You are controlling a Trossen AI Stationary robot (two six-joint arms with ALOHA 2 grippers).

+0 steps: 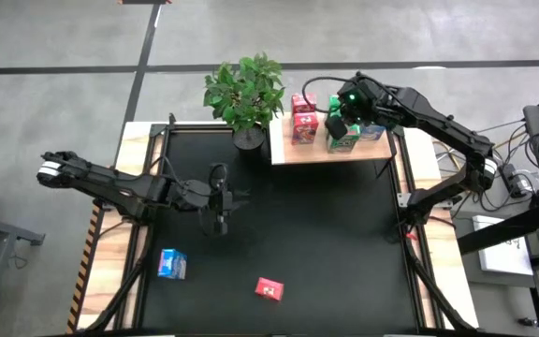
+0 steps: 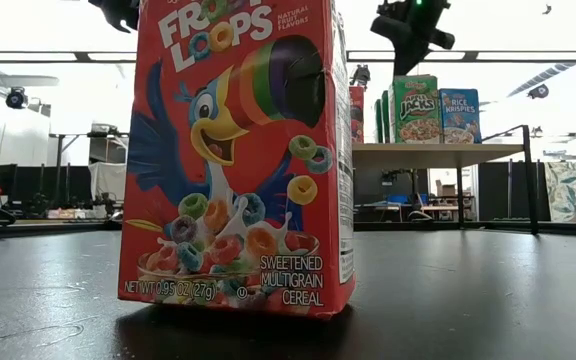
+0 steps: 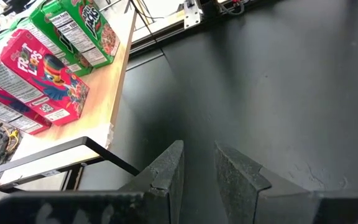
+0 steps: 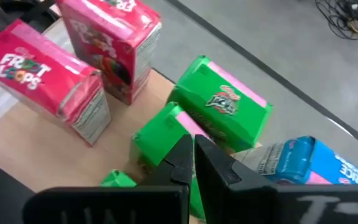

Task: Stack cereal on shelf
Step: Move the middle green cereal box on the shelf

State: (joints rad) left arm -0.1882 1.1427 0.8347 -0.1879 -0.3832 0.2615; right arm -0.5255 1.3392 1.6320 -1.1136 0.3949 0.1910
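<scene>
- Most of the job looks done: the pale wood shelf [image 1: 293,150] at the far right of the table already carries two pink-red Froot Loops boxes [image 1: 303,118], green Apple Jacks boxes [image 1: 342,136] and at least one blue Rice Krispies box [image 1: 374,130].
- I cannot count every box up there; my own arm hides part of the row from above.
- Still left on the black tabletop [image 1: 326,234]: a blue box [image 1: 171,264] near the left edge and a pink-red box [image 1: 269,289] near the front middle, well apart from each other.
- My right gripper [image 4: 192,152] hovers just above the green boxes on the shelf, fingers pressed together with nothing between them.
- My left gripper [image 3: 199,168] hangs over bare tabletop left of centre, fingers slightly parted and holding nothing.
- I'd judge the next step is one of the two loose boxes, the blue one being closer to my left gripper.
- A potted plant [image 1: 246,94] stands just left of the shelf.
</scene>
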